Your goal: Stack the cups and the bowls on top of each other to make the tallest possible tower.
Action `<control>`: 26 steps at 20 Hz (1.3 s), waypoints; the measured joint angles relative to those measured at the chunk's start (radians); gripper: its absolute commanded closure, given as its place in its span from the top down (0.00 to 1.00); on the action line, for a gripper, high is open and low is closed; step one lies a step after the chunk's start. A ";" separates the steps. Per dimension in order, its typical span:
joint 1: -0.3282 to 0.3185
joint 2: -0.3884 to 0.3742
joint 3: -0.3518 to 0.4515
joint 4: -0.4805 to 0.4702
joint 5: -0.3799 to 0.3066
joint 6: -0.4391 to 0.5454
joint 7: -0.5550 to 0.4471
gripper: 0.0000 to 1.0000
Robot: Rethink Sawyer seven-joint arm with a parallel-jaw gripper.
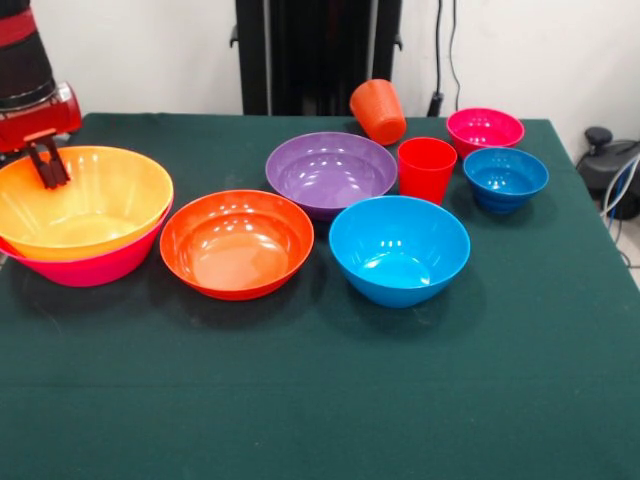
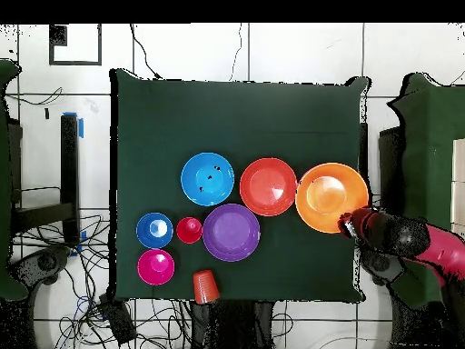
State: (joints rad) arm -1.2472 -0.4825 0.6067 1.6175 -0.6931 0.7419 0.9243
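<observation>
a: jaws [image 1: 50,170] sit low over the far rim of the big yellow-orange bowl [image 1: 85,205], which is nested in the big pink bowl [image 1: 90,268] at one end of the surface [image 1: 330,390]. fingers look close together with nothing between them, though they're dark against the bowl and i can't be certain.

b: so the tower's base is right under the arm. where's everything else?

a: all off to one side of it, strung along the surface. nearest is the red-orange bowl [image 1: 237,243], just beside the pink one, upright and open upward. then the purple bowl [image 1: 331,172] and medium blue bowl [image 1: 399,248].

b: and the small stuff?

a: farthest away: red cup [image 1: 426,168] upright, small blue bowl [image 1: 505,178], small magenta bowl [image 1: 485,130], and the orange cup [image 1: 378,110] tipped on its side near the edge.

b: so the next reach goes sideways, away from the stack.

a: likely, with the red-orange bowl's rim the shortest trip.
</observation>
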 measured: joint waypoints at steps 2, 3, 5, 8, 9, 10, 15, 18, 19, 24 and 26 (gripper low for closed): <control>0.001 -0.014 0.000 0.005 0.005 0.000 0.000 0.00; 0.001 -0.021 0.000 0.008 0.007 0.000 0.000 0.00; 0.004 -0.057 0.000 0.022 0.022 0.000 0.000 0.00; 0.011 -0.119 -0.001 0.044 0.041 0.005 0.000 0.00; 0.013 -0.134 -0.001 0.049 0.047 0.008 0.000 0.00; 0.014 -0.146 -0.002 0.053 0.053 0.011 0.000 0.00; 0.025 -0.226 -0.008 0.085 0.081 0.020 0.000 0.00; 0.026 -0.273 -0.021 0.117 0.100 0.020 0.000 0.00; 0.026 -0.281 -0.026 0.124 0.103 0.020 0.000 0.00; 0.026 -0.324 -0.055 0.173 0.122 0.020 0.000 0.00; 0.023 -0.343 -0.067 0.208 0.132 0.020 0.000 0.00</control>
State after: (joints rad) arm -1.2239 -0.8254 0.5400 1.8255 -0.5615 0.7616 0.9245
